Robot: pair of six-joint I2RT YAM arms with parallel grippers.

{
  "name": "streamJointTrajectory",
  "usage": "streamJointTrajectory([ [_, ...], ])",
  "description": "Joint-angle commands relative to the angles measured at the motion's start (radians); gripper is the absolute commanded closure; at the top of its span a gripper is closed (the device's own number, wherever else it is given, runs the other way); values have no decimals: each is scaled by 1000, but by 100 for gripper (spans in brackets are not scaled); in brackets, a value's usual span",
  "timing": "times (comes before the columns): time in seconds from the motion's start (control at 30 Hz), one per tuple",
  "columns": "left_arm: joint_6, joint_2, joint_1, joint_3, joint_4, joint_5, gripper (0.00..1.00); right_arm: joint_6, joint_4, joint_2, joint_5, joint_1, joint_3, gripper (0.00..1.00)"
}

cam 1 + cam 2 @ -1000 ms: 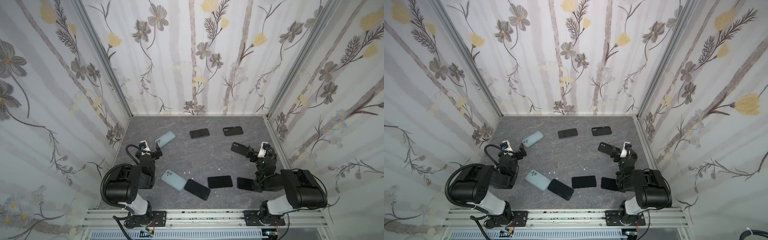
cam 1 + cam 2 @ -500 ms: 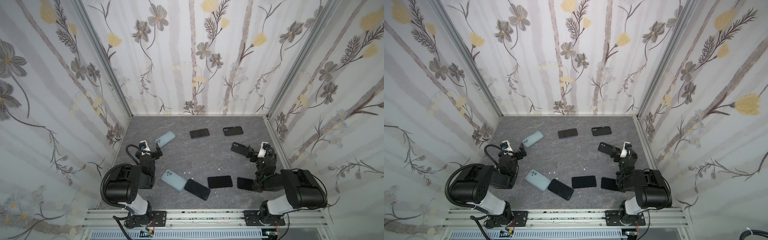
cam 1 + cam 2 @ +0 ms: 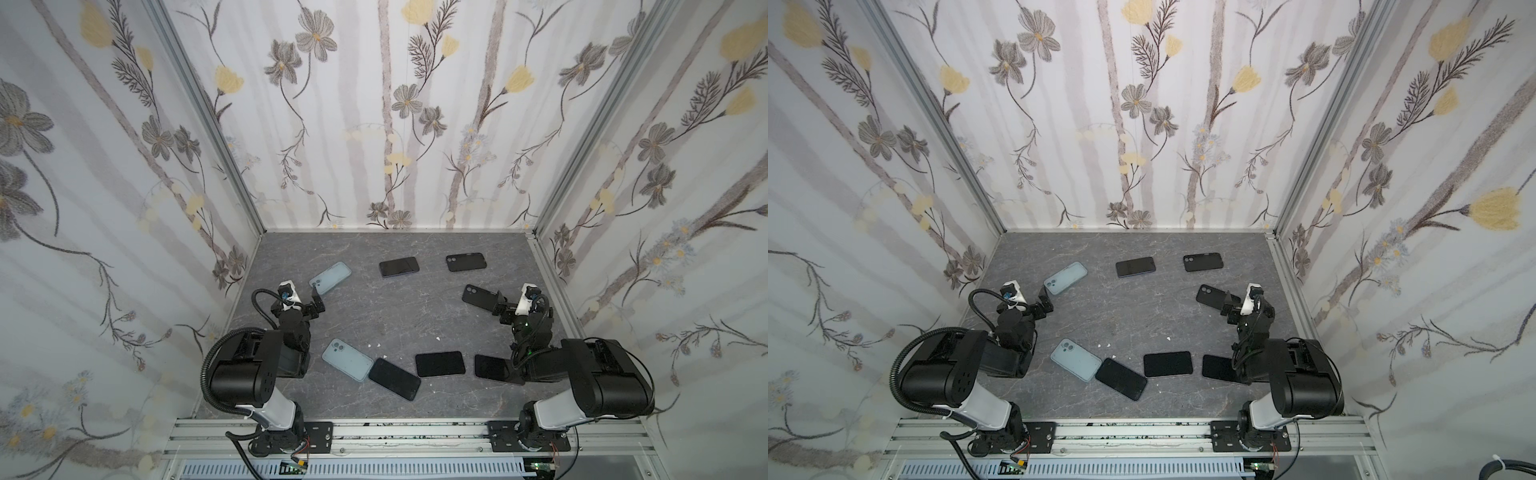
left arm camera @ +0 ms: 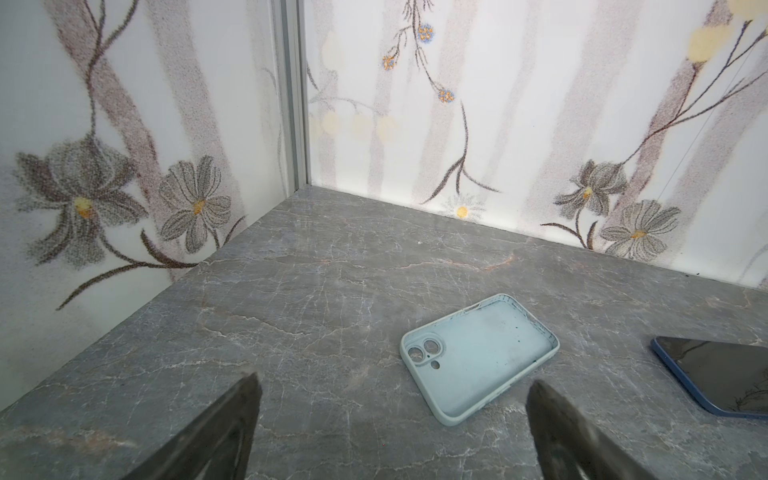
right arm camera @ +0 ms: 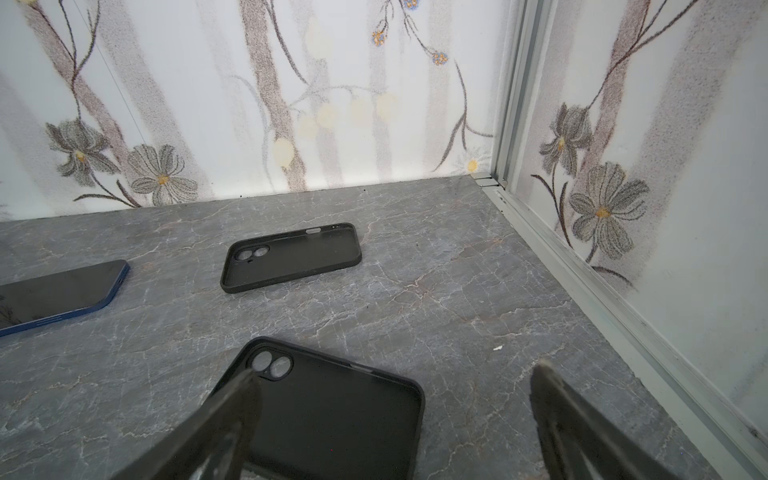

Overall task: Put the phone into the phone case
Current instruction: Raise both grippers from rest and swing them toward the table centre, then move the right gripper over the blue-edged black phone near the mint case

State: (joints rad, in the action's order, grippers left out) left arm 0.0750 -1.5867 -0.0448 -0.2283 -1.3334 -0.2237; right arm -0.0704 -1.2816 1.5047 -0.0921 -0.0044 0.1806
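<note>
We see both pincers spread wide, gripping nothing. The left pincer (image 4: pixel 392 382) hangs low over the grey tabletop (image 3: pixel 386 320). Just ahead of it lies the light blue case (image 4: pixel 478 357), open side up and empty, its camera cut-outs at the end nearer the pincer. Farther out from that pincer, toward the middle of the tabletop, the blue-edged phone (image 4: pixel 719 374) lies with its dark screen up, apart from every case.

The right pincer (image 5: pixel 395 370) hovers over the near black case (image 5: pixel 332 415), which lies open side up and empty. One of its fingertips (image 5: pixel 245 390) crosses the corner with the camera cut-outs; we cannot tell whether it touches. Well ahead of this pincer the far black case (image 5: pixel 291 257) also lies open and empty.

Behind both pincers, toward the arm bases, a light blue back (image 3: pixel 347 359) lies camera side up; we cannot tell whether a phone sits inside it. The first dark phone (image 3: pixel 394 379) touches or overlaps its end. Beside that comes the second dark phone (image 3: pixel 439 364), then the third dark phone (image 3: pixel 496 369), partly under the right arm.
</note>
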Motion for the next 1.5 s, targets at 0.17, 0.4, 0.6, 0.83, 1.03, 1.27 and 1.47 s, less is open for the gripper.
streamJointTrajectory([
  [0.17,-3,0,5,-3,-22,9,0,0,-68,-2,-5,0,0,0],
  [0.4,-3,245,3,-135,387,-6,0,70,254,-265,-51,77,67,0],
  [0.6,32,442,-12,-287,603,116,0,54,592,-438,-22,180,215,3],
  [0.83,70,579,-178,-533,1008,127,1,4,1013,-560,148,313,430,8],
  [1.03,85,631,-354,-684,1374,127,4,22,1325,-590,248,545,591,10],
  [1.27,333,650,-415,-751,1766,158,5,7,1513,-532,319,897,654,8],
  [1.47,454,693,-416,-695,1971,202,5,-19,1564,-464,287,1104,643,9],
])
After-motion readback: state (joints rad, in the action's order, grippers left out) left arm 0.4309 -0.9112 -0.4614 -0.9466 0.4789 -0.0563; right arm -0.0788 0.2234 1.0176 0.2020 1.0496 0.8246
